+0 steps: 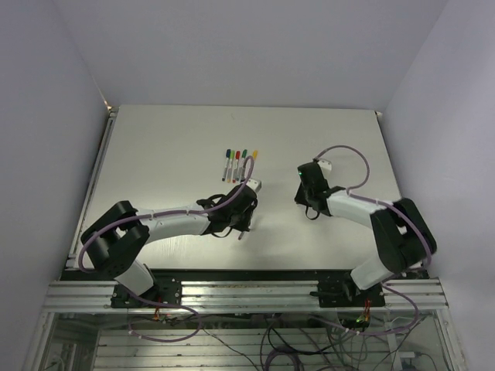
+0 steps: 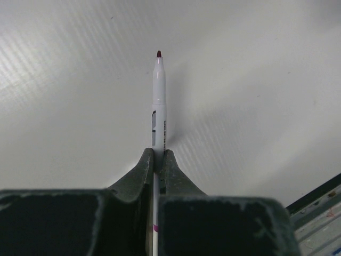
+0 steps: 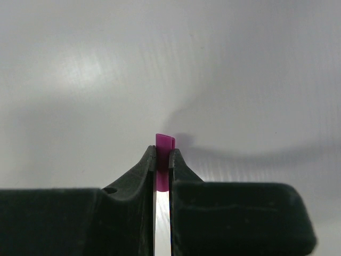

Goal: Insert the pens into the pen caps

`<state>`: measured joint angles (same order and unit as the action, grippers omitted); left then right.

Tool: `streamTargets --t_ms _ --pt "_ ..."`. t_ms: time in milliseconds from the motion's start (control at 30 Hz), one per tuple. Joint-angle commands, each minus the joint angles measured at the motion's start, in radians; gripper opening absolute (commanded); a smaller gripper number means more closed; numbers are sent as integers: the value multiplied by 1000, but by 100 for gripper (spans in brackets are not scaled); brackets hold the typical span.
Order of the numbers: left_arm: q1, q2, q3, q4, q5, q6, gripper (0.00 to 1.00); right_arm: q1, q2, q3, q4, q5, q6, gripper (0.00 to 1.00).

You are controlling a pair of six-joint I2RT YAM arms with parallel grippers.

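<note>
Tabletop from the top camera: only this view gives the whole layout. A row of pens lies at centre far side, five of them side by side, long axes running near-to-far with a slight tilt and coloured bits at their far ends. Whether those bits are caps seated on the pens is too small to tell. The left gripper is just nearer than the row and points down toward the near edge, with a thin sliver of the pen poking out of it. The right gripper is well apart to the right, over bare tabletop; its grip and contents are not readable from here. The left wrist camera gives the detail the top camera lacks: the left gripper is clamped on the pen. The white barrel runs straight out between the fingers, long axis in line with them, dark red tip pointing away from the camera and uncapped, with dark print on the barrel. Plain tabletop lies behind it; the row is not in this view. The right wrist camera shows the right gripper pinched together on the purple cap. The cap's end juts a little past the fingertips, pointing away from the camera along the fingers. It is above the tabletop and casts a shadow there.
</note>
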<state>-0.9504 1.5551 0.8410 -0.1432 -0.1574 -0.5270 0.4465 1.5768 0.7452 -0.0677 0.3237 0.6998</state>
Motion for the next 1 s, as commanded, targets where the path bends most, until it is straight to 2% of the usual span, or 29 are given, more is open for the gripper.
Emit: streamTargets --t_ms 0,200,433,800,967 --pt "5 -8 1 172 86 26 7 -3 -188 -81 161 -127 -52 0" --pt "4 -46 -42 350 120 33 7 -3 -376 -157 321 -179 -47 0" --pt "5 -99 -106 568 164 45 7 -3 -512 -314 589 -245 -29 0" --pt "4 -133 -198 854 242 36 7 -2 -590 -443 918 -283 7 0" --pt "4 -132 -207 907 263 24 7 -2 -571 -468 1035 -332 31 0"
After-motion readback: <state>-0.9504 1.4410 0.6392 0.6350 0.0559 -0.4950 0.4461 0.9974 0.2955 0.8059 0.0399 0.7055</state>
